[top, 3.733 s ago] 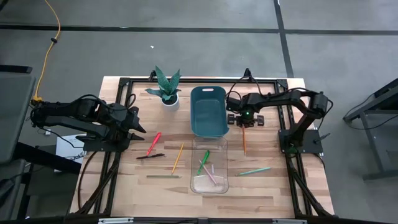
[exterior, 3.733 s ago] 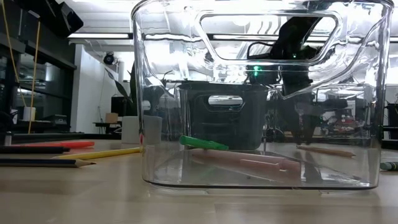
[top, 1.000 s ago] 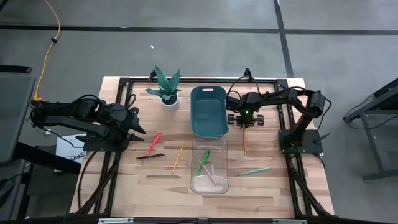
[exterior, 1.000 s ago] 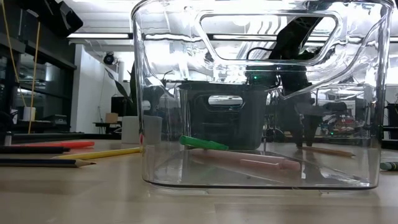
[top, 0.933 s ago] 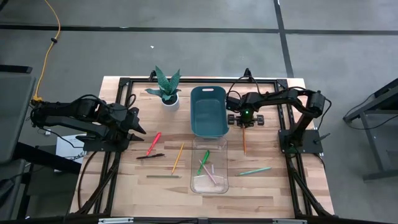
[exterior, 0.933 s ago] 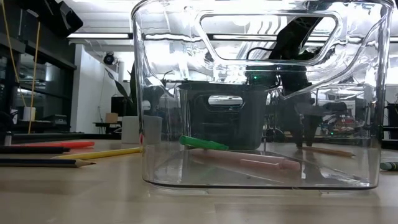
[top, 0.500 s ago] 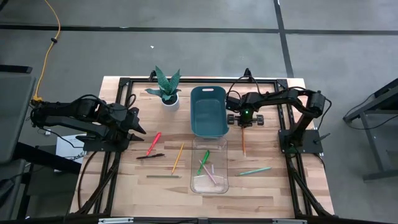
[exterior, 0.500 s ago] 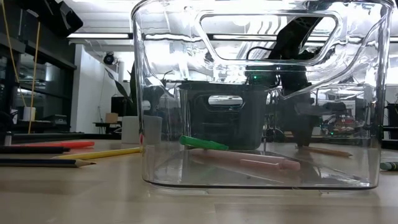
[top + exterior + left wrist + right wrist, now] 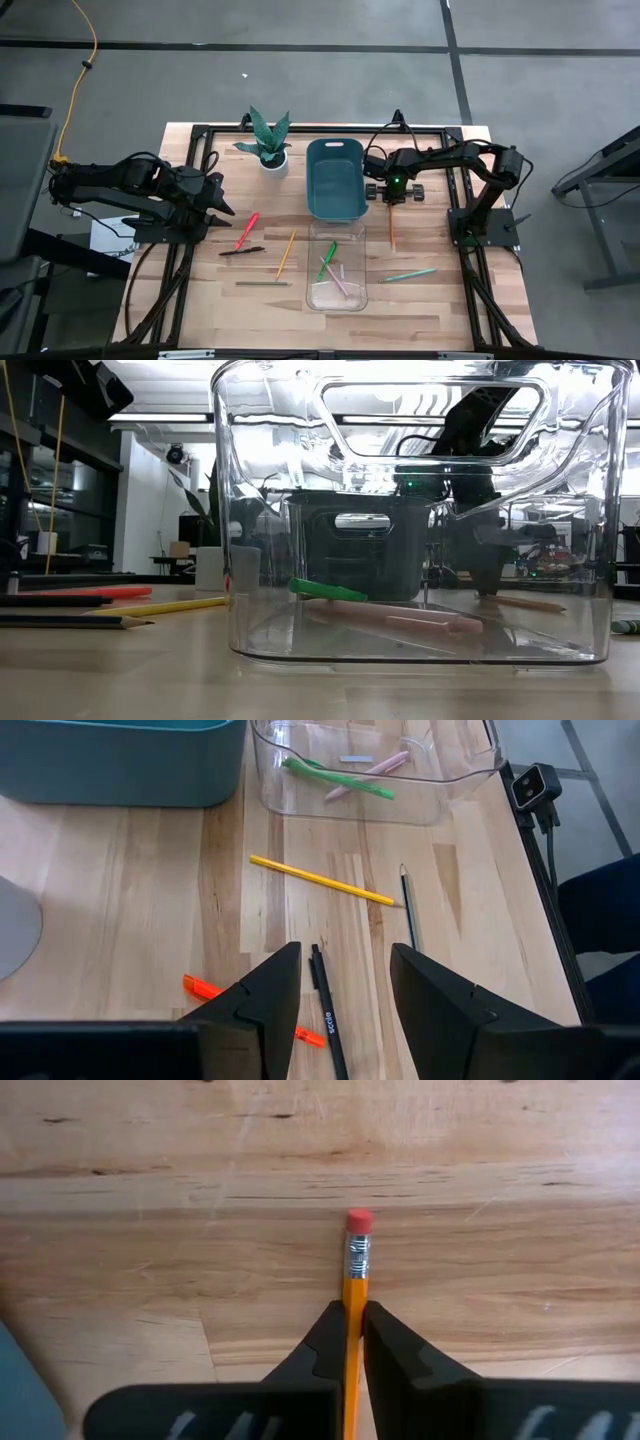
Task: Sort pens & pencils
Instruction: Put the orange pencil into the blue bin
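Just right of the teal bin (image 9: 333,178), our right hand (image 9: 349,1342) pinches the orange pencil (image 9: 354,1280) near its eraser end, its length trailing toward the tabletop's (image 9: 440,290) front.

Orange pencil (image 9: 353,1295) w/ pink eraser; teal bin (image 9: 334,178).

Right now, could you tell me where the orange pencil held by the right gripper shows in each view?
High view: orange pencil beside the teal bin, under the right gripper.
Low view: thin orange stick behind the clear bin.
Left wrist view: not in it.
Right wrist view: centre, eraser forward, fingers shut on it.
Shared landmark: the teal bin.
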{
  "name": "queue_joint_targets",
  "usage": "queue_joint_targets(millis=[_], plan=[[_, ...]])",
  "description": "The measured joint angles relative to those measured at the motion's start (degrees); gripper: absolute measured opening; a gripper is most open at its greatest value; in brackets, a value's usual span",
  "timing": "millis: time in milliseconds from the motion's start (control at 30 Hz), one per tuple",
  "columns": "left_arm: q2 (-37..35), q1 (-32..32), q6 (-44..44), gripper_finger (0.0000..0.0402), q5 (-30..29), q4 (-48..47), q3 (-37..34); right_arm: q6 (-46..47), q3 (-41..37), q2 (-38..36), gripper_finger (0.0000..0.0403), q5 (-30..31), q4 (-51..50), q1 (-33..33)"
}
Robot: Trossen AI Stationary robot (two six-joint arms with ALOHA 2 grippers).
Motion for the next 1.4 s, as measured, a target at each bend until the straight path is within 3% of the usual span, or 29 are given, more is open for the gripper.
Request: queue_joint_targets(millis=[767,1400], plan=[[0.0,0.0,0.0,0.0145,0.0,0.0,0.0,-0.9,-0.2,-6.3,0.0004,-0.3,-1.0,-2.0],[0.0,0.0,0.0,0.0145,0.0,0.6,0.0,-4.3,-0.1,-20.2,0.0004,-0.8,-1.7,-7.0]])
